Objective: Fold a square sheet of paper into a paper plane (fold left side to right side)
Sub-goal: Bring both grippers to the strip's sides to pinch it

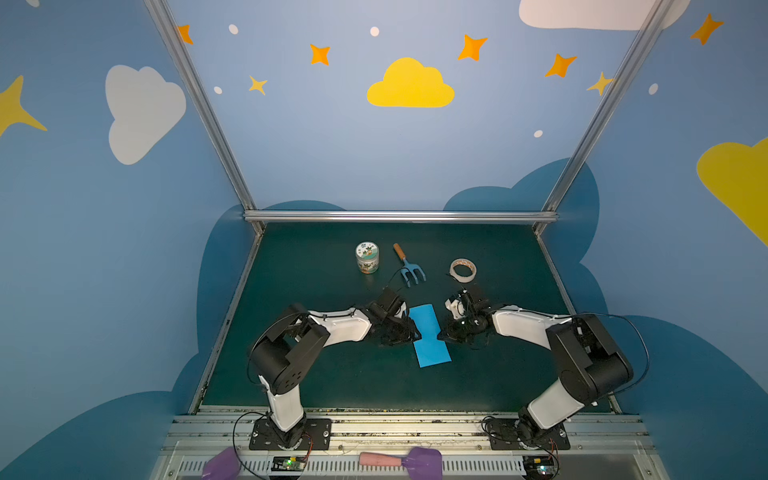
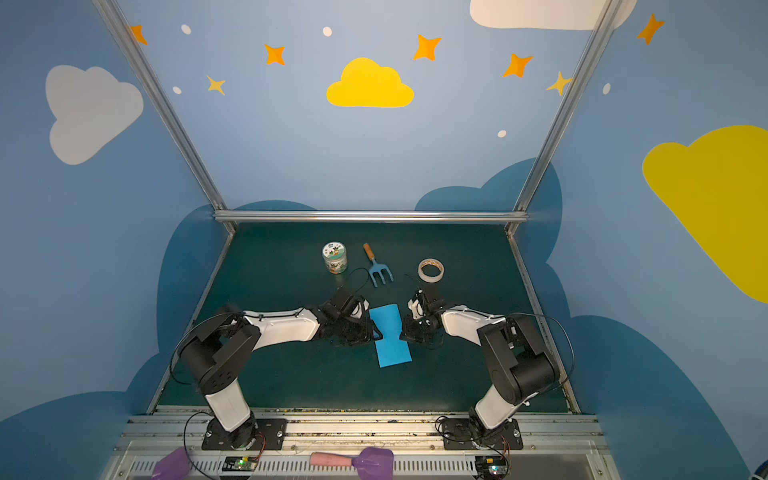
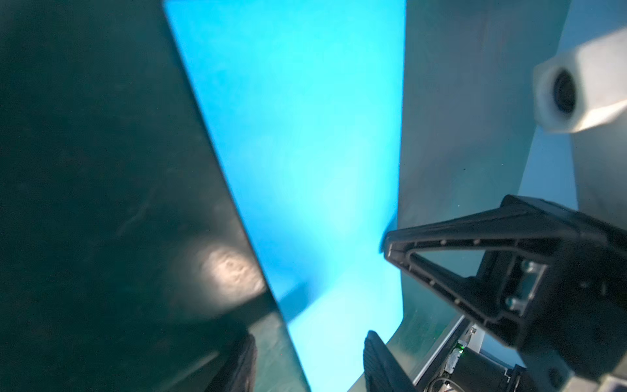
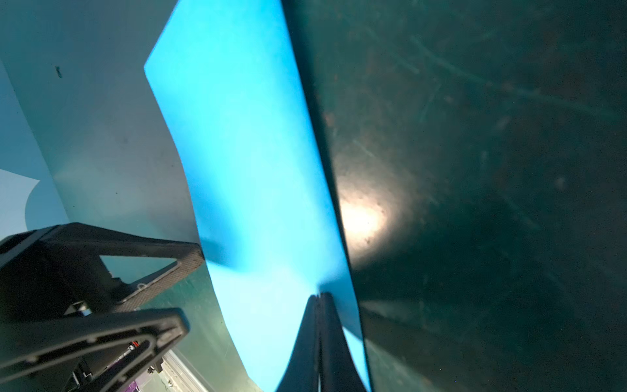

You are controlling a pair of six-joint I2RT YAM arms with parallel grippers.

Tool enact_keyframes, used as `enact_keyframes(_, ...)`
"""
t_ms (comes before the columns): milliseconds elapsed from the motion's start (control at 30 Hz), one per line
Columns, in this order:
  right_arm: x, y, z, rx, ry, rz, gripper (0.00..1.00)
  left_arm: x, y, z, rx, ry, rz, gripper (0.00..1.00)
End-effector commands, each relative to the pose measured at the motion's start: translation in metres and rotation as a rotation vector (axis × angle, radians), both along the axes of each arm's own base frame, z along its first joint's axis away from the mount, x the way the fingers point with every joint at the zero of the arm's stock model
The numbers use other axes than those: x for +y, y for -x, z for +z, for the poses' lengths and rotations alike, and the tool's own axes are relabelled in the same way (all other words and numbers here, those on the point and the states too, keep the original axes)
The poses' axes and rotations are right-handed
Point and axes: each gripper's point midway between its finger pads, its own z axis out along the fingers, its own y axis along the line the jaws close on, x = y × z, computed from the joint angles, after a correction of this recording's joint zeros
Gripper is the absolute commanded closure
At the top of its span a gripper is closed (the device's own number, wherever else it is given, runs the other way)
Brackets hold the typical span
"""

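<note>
Dark green worktop [image 1: 324, 374], blue cloud-and-star walls on three sides, aluminium rail [image 1: 399, 216] along the back edge. Square sheet of paper [image 1: 430, 332], folded to a narrow strip, lies flat mid-worktop. Left pincer [image 1: 409, 332] half open at its left edge. Right pincer [image 1: 444, 336] closed, tips on its right edge. Tin [image 1: 367, 257], fork [image 1: 411, 268] and tape roll [image 1: 463, 270] sit behind, apart from it; bare surface in front.

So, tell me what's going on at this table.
Two robot arms are working on a sheet of blue paper lying on the table; it looks folded in half into a strip. The right tool is shut, its tip on the paper near the right edge. The left tool sits at the left edge, jaws apart. A jar, fork and tape roll lie untouched behind.
</note>
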Motion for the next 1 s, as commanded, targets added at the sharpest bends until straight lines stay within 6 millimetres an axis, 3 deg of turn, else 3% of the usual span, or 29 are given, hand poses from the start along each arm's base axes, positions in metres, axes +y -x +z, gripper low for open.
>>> enact_keyframes(0, -0.019, 0.029, -0.032, 0.104, 0.105, 0.002, 1.0, -0.004, -0.001, -0.012, 0.01, -0.028, 0.004, 0.48)
enact_keyframes(167, -0.02, 0.032, -0.034, 0.111, 0.107, 0.003, 1.0, -0.011, -0.005, -0.012, -0.007, -0.002, -0.004, 0.48)
enact_keyframes(500, -0.023, 0.034, -0.037, 0.115, 0.114, 0.002, 1.0, -0.027, -0.024, 0.012, -0.095, 0.101, -0.025, 0.46)
enact_keyframes(800, -0.024, 0.035, -0.04, 0.121, 0.117, 0.001, 1.0, -0.024, -0.044, 0.022, -0.108, 0.156, -0.019, 0.44)
enact_keyframes(967, -0.023, 0.035, -0.04, 0.123, 0.113, 0.0, 1.0, -0.023, -0.038, 0.019, -0.084, 0.166, -0.039, 0.45)
